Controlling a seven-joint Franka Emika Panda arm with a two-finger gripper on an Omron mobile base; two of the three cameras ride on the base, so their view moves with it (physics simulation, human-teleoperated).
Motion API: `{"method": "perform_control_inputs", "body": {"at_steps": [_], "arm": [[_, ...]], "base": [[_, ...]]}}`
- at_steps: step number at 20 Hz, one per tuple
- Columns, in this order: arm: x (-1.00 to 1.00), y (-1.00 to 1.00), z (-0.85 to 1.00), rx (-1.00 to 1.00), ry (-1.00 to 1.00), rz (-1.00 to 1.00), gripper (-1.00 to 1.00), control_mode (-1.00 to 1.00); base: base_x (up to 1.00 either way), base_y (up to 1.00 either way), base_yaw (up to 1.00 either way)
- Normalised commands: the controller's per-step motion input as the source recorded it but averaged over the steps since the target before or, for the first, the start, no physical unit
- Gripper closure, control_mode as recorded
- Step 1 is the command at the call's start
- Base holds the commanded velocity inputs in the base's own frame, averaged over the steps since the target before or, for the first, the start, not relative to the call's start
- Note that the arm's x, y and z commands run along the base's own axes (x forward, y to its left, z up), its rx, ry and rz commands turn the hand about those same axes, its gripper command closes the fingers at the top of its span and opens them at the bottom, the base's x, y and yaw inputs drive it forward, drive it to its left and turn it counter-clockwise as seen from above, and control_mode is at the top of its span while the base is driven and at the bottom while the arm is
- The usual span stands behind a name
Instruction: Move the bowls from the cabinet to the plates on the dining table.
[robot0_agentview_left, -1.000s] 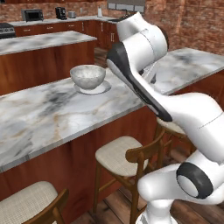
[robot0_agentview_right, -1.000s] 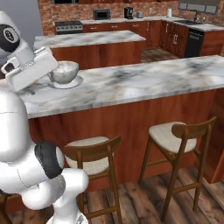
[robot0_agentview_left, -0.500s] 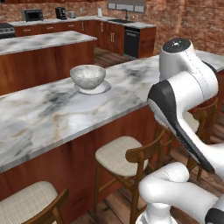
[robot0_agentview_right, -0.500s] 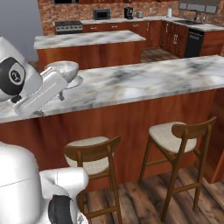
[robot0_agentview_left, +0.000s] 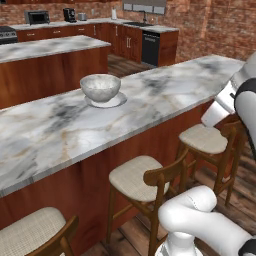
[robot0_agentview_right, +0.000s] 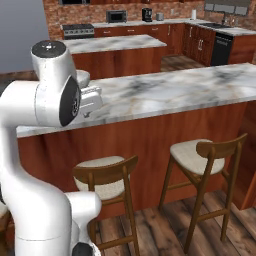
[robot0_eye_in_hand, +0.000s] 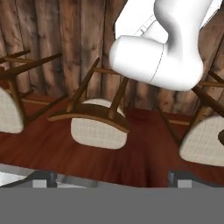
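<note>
- Marble-topped dining table (robot0_agentview_left: 165, 95) carried the pale speckled bowl (robot0_agentview_left: 100, 88), sat upright on a plate (robot0_agentview_left: 106, 102) with its mouth facing straight up. Round thing, so no real long axis to speak of.
- That bowl looked delivered already, centred on the plate, which is exactly where the task wanted it.
- Gripper (robot0_eye_in_hand: 111, 177) was pointed down at the wooden floor (robot0_eye_in_hand: 144, 153) and the stools (robot0_eye_in_hand: 97, 124), well away from the bowl, jaws spread wide with nothing between them.
- Guess was the arm had tucked in for travel, since the tan bowl presumably still needed fetching from the cabinet.
- Second plate couldn't be made out anywhere.
</note>
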Motion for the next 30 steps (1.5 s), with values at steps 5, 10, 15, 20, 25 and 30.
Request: {"method": "perform_control_inputs", "body": {"at_steps": [5, 10, 15, 20, 25, 30], "arm": [[0.36, 0.02, 0.11, 0.14, 0.05, 0.0, -1.0, -1.0], [0.24, 0.16, -0.01, 0.0, 0.03, 0.0, -1.0, 1.0], [0.0, 0.0, 0.0, 0.0, 0.0, 0.0, -1.0, 1.0], [0.0, 0.0, 0.0, 0.0, 0.0, 0.0, -1.0, 1.0], [0.0, 0.0, 0.0, 0.0, 0.0, 0.0, -1.0, 1.0], [0.0, 0.0, 0.0, 0.0, 0.0, 0.0, -1.0, 1.0]], "base": [[0.0, 0.0, 0.0], [0.03, 0.05, 0.0], [-0.09, 0.15, 0.0], [-0.64, 0.0, 0.01], [-0.79, 0.0, 0.04], [-0.54, 0.05, 0.21]]}}
